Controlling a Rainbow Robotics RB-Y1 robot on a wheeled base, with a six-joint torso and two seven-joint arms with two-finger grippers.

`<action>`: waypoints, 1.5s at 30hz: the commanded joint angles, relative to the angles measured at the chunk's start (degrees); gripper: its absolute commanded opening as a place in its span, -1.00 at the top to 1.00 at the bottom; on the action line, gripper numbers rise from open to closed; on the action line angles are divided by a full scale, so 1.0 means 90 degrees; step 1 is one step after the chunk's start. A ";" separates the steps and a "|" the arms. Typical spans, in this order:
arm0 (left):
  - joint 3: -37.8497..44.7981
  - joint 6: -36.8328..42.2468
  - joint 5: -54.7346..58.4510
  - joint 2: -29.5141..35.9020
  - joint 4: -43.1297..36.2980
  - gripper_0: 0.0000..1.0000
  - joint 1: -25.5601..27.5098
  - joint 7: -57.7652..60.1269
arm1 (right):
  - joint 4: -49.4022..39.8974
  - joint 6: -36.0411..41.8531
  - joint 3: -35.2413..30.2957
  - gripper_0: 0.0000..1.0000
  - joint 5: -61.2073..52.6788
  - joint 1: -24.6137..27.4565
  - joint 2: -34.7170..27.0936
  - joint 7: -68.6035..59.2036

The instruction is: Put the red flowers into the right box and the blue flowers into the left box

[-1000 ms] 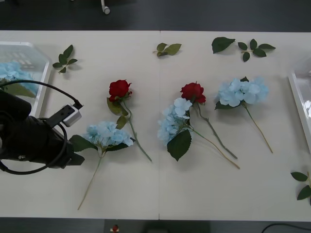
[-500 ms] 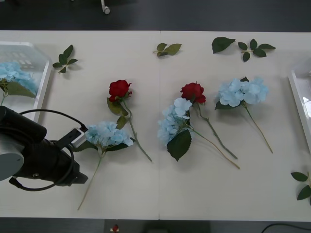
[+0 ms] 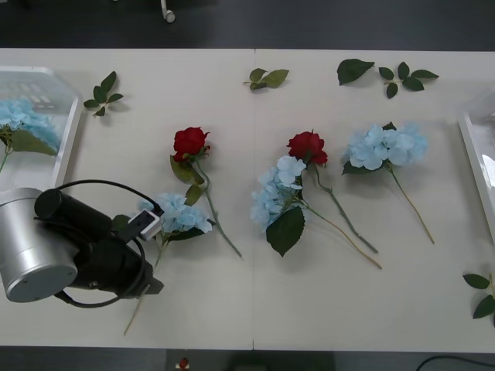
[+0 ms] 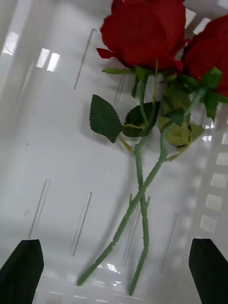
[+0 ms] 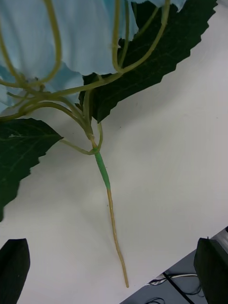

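Blue flowers: one pale sky-blue hydrangea-like stem [image 3: 174,215] lay on the cream bench [image 3: 255,301], left of centre, its thin stem pointing toward the near edge. My left hand [image 5: 114,273] hung directly over that stem, black fingers [image 5: 14,270] spread wide apart, nothing between them. Another blue cluster [image 3: 19,124] rested inside the translucent ribbed left bin [image 3: 66,135]. Two more blue stems [image 3: 274,193] [image 3: 387,147] lay mid-bench, one crossing a red rose. Deep red roses [image 3: 190,142] [image 3: 307,147] were on the bench; two further roses [image 4: 142,33] lay in the shallow white right tray [image 4: 47,142], stems crossed. My right hand [image 4: 114,270] was above that tray, fingers apart and empty.
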 commanded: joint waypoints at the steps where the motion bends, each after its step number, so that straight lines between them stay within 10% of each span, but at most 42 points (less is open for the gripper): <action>1: -0.0199 -0.0083 -0.0305 -0.0130 0.0136 -1.00 -0.0253 0.0646 | -0.0161 0.0479 -0.0093 -0.78 0.0015 -0.0344 -0.0313 0.0063; 14: -0.0853 -0.0591 -0.0725 -0.0784 0.1005 -1.00 -0.0663 0.0851 | -0.3657 0.0791 -0.0083 -0.79 0.2105 -0.0451 -0.0509 -0.4171; 20: -0.0941 -0.0591 -0.0969 -0.0813 0.1015 -0.59 -0.0673 0.0890 | -0.4985 0.1153 -0.0083 -0.79 0.3580 -0.0481 -0.0255 -0.6036; 36: -0.1215 -0.0835 -0.1262 -0.0794 0.1132 -0.39 -0.0663 0.0959 | -0.5376 0.2266 -0.0063 -0.79 0.6744 -0.0696 0.1513 -0.7305; 41: -0.1244 -0.0835 -0.1340 -0.0794 0.1152 0.89 -0.0663 0.0959 | -0.5327 0.2256 0.0103 -0.78 0.7457 -0.0715 0.1894 -0.7335; 45: -0.1244 -0.0835 -0.1359 -0.0794 0.1152 1.00 -0.0654 0.0959 | -0.5102 0.2139 0.0347 -0.78 0.7701 -0.0803 0.2099 -0.7354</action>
